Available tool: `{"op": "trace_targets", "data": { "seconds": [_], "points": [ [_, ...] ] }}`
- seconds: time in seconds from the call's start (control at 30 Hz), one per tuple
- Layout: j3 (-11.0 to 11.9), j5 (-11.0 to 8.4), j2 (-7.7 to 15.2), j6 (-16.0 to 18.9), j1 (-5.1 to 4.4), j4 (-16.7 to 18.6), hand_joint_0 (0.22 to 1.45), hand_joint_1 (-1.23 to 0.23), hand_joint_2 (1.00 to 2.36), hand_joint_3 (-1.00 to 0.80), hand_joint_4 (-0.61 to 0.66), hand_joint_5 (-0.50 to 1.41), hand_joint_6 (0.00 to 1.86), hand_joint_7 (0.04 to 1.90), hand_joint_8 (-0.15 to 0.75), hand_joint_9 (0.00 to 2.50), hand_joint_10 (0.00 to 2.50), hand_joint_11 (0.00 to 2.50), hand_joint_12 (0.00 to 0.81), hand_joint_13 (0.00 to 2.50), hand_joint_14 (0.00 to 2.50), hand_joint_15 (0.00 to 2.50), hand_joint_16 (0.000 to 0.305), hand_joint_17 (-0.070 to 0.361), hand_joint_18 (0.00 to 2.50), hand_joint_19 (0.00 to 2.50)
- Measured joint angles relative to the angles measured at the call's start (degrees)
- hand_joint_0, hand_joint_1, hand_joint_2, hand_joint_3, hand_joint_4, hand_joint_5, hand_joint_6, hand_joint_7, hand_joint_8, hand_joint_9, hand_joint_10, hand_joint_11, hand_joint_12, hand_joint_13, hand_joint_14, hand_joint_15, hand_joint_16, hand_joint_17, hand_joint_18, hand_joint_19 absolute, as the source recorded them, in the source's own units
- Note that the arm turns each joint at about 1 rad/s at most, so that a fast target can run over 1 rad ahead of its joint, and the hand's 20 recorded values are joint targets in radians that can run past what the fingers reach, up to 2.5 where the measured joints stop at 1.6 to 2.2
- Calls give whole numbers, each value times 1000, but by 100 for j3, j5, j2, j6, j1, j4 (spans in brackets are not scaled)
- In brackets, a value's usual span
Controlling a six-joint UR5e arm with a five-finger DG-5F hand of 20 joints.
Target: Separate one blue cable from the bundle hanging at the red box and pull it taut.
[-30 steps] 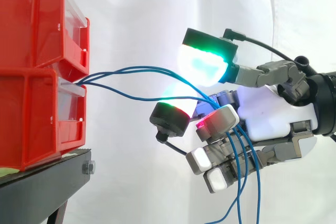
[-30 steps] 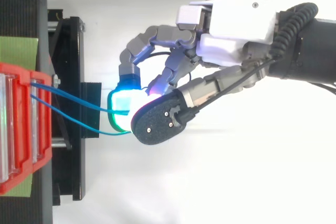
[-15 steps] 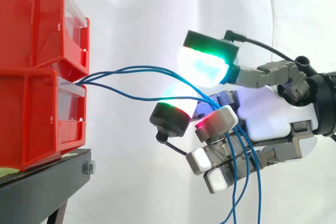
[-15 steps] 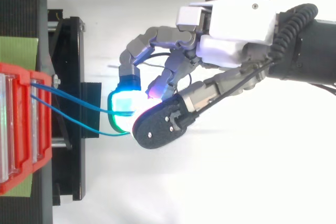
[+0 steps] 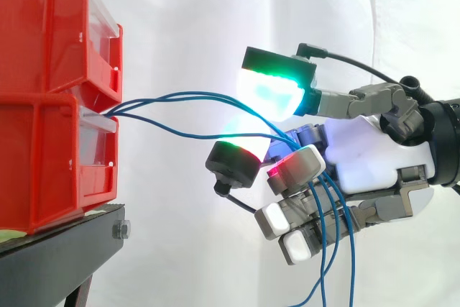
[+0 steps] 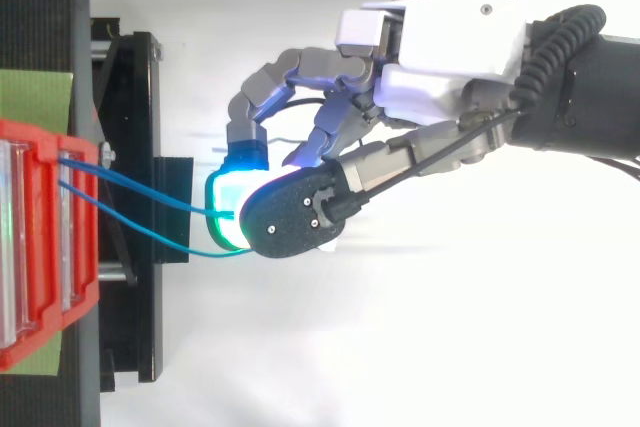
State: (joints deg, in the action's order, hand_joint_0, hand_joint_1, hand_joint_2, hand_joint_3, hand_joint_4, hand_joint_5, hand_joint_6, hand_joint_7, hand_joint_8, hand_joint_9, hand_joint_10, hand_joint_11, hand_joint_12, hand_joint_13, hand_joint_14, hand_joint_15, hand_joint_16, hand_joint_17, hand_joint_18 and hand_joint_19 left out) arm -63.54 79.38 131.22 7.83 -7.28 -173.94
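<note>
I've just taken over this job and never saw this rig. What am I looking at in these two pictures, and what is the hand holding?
It is a robot arm ending in a hand whose fingertips glow on their own. One picture looks level from the side, the other straight down from above. Stacked red bins sit on a black stand. Blue cables run from the bins into the hand's curled fingers, then hang loose below. They sag, not yet taut.
</note>
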Motion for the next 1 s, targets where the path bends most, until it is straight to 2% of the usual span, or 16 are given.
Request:
{"op": "trace_targets", "data": {
  "seconds": [0.13,0.27,0.37,0.5,0.73,1.0],
  "points": [
    [0,-1,0,0,3,0,712,-815,1010,-366,26,-209,941,944,332,1073,16,1143,374,835,22,613,53,119,715,562],
    [0,-1,0,-5,0,2,755,-851,1000,-498,23,-206,932,977,319,1044,17,1124,369,799,20,595,53,118,683,520],
    [0,-1,0,-8,0,2,773,-843,1000,-500,-2,-204,931,954,312,1031,17,1115,370,779,19,573,53,119,668,500],
    [0,-2,0,-9,0,4,756,-849,1000,-500,25,-197,919,912,308,1024,18,1099,363,753,19,546,53,119,646,472],
    [0,-1,-1,-9,2,-3,741,-841,1000,-500,-4,-190,934,1016,304,1062,19,1115,359,746,21,544,52,118,640,471],
    [0,-1,0,-9,9,-16,676,-879,1000,-500,35,-186,950,968,310,1104,17,1170,354,783,21,564,50,113,656,508]
  ]
}}
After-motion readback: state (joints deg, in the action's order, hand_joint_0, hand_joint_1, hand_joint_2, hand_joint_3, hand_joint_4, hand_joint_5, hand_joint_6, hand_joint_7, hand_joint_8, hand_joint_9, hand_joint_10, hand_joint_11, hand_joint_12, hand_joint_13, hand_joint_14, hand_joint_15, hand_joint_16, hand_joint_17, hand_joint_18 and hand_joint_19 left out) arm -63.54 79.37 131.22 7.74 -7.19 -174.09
